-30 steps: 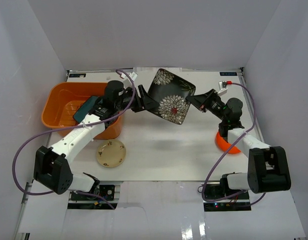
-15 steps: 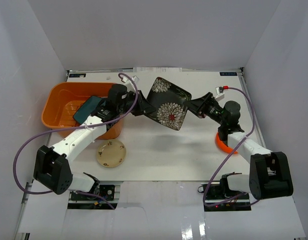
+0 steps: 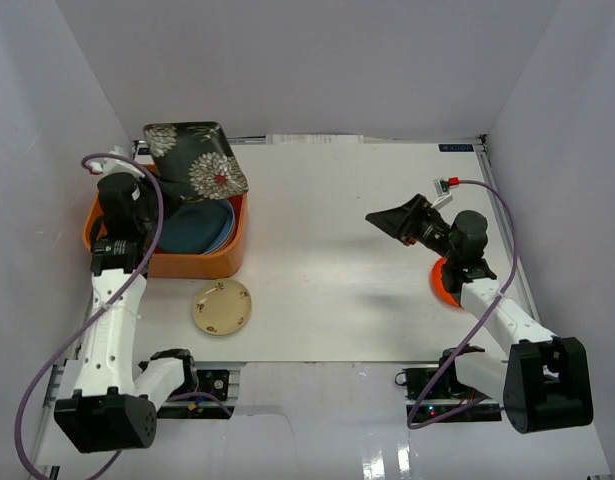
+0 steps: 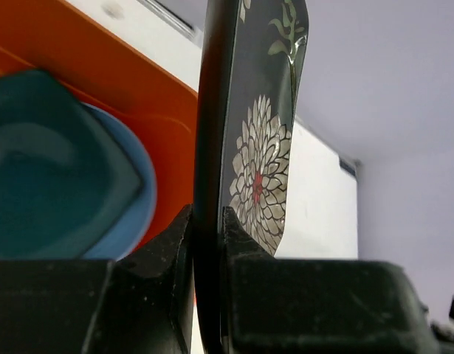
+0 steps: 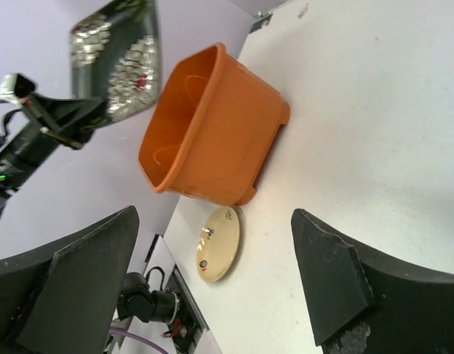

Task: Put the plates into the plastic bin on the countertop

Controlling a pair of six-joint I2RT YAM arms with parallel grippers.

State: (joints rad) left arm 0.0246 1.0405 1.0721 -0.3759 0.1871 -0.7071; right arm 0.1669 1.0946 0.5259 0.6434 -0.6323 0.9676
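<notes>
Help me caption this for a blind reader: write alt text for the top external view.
The left tool grips a black floral square plate, tilted above an orange bin that holds blue plates. The right tool hangs open over the white countertop; a speckled beige plate lies near the bin.
</notes>
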